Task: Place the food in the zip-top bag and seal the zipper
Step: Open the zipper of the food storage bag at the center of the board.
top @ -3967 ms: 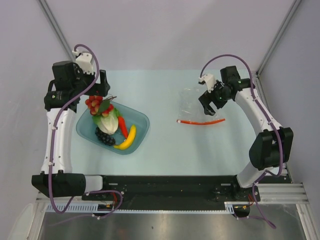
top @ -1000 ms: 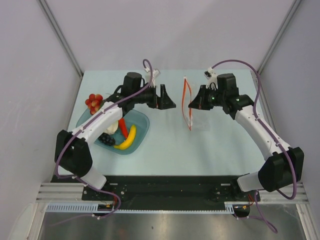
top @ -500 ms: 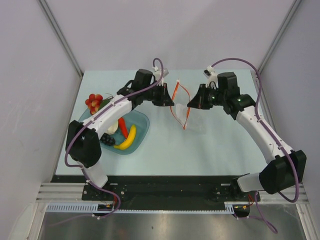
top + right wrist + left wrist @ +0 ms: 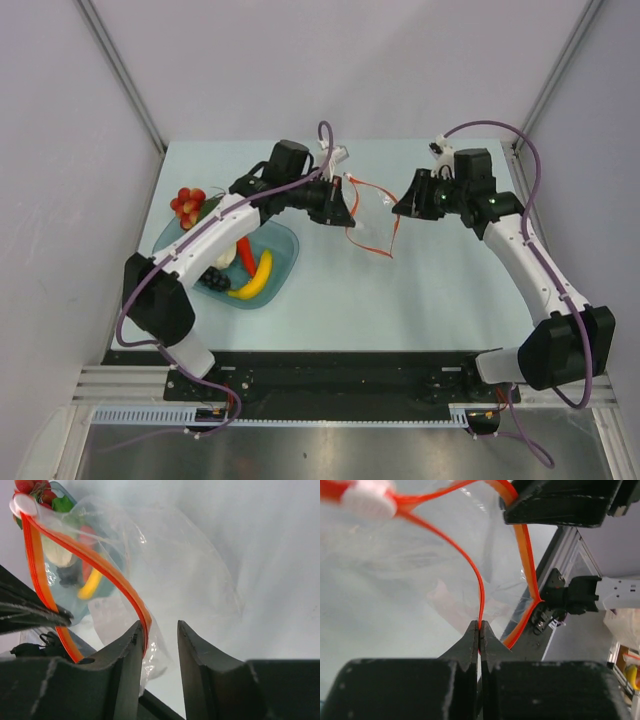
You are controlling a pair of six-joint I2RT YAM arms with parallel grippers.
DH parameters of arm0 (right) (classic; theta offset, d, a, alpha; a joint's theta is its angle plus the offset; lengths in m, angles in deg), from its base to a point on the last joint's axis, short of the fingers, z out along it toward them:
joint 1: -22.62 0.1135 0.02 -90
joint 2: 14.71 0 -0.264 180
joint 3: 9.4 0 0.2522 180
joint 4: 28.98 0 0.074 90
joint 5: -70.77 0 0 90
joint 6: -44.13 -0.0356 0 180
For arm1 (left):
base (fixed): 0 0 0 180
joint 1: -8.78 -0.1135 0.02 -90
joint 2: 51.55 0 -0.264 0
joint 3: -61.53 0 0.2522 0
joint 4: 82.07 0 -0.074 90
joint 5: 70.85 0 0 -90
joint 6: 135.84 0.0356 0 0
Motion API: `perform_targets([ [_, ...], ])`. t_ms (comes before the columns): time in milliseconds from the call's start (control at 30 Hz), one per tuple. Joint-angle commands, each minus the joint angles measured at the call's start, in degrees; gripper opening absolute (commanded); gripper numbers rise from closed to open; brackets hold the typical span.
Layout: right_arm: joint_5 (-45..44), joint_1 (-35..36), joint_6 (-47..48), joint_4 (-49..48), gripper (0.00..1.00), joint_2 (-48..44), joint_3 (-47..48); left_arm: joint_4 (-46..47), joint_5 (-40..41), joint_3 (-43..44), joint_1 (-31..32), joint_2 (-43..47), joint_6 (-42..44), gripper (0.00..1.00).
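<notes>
The zip-top bag (image 4: pixel 190 570) hangs clear and crinkly between my two grippers above the table's middle. Its mouth gapes as a red-orange loop (image 4: pixel 370 218). My left gripper (image 4: pixel 345 212) (image 4: pixel 480 626) is shut on one strand of the zipper (image 4: pixel 479 587). My right gripper (image 4: pixel 400 208) (image 4: pixel 160 626) stands open. The other zipper strand (image 4: pixel 107 570) rests against its left finger (image 4: pixel 131 645). A white slider (image 4: pixel 22 504) sits at the loop's far end. The food lies left: a tomato cluster (image 4: pixel 187 204), a pepper (image 4: pixel 245 252), a banana (image 4: pixel 256 278) and grapes (image 4: pixel 210 280).
A translucent teal bowl (image 4: pixel 285 245) holds most of the food at the left, under my left arm (image 4: pixel 215 225). The tomato cluster lies at its far rim. Grey walls enclose the pale table (image 4: pixel 440 290) on three sides.
My left gripper reached in and shut on one zipper strand. My right gripper opened its jaws and drew back to the right. The bag's mouth spread into a wider loop.
</notes>
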Motion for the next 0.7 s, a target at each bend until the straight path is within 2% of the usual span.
perform_targets([
  [0,0.49,1.59,2.37,-3.14,0.38,0.73,3.33,-1.13,-2.36,2.16,0.6,2.69,0.78,0.0],
  [100,1.18,2.12,3.86,-3.32,0.4,1.43,4.39,-1.57,-2.98,2.16,0.6,3.13,0.52,0.0],
  [133,2.67,2.38,4.39,-3.4,0.33,1.69,4.56,-1.4,-3.07,1.73,0.6,3.31,0.43,0.0],
  [233,3.56,3.79,7.2,-2.18,0.04,1.61,5.18,-1.48,-3.07,1.28,0.43,4.01,0.43,0.0],
  [433,2.86,3.79,9.41,4.76,0.0,-0.94,8.17,-5.08,-2.72,-0.29,-5.01,5.68,2.8,0.0],
  [533,3.12,3.7,7.92,7.05,0.0,-4.45,5.54,-7.81,1.66,-1.35,-7.92,6.21,6.31,0.0],
  [633,3.73,4.14,3.27,5.13,0.0,-7.35,-0.69,-8.43,4.58,-2.57,-7.93,6.3,10.35,0.01],
  [667,3.73,4.32,0.82,3.64,0.0,-7.71,-1.84,-7.91,4.93,-3.02,-7.93,6.47,10.53,0.05],
])
